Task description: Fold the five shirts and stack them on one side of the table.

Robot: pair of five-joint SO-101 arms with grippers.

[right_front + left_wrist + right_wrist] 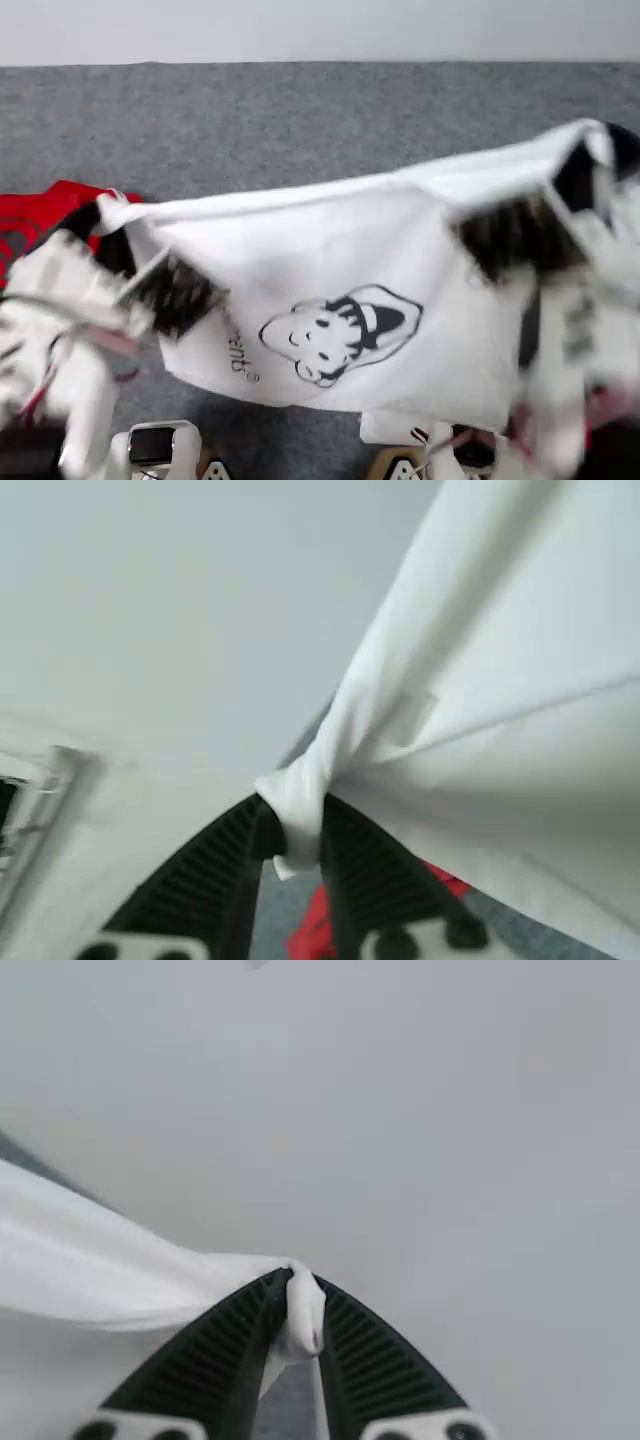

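Observation:
A white shirt [330, 300] with a black cartoon print hangs stretched in the air above the grey table [300, 120]. My left gripper [110, 215] is shut on its left upper corner; the bunched white cloth [295, 815] sits pinched between the black fingers [215, 865]. My right gripper [590, 150] is shut on the right upper corner, higher up, and the white shirt corner [300, 1310] pokes out between its black fingers [220, 1350]. The shirt's lower edge hangs near the front of the table.
A red shirt [40, 215] lies on the table at the left edge, partly behind the left arm; the same red cloth [320, 930] peeks under the held shirt. The arm bases [160, 450] stand at the front edge. Bare grey table stretches behind.

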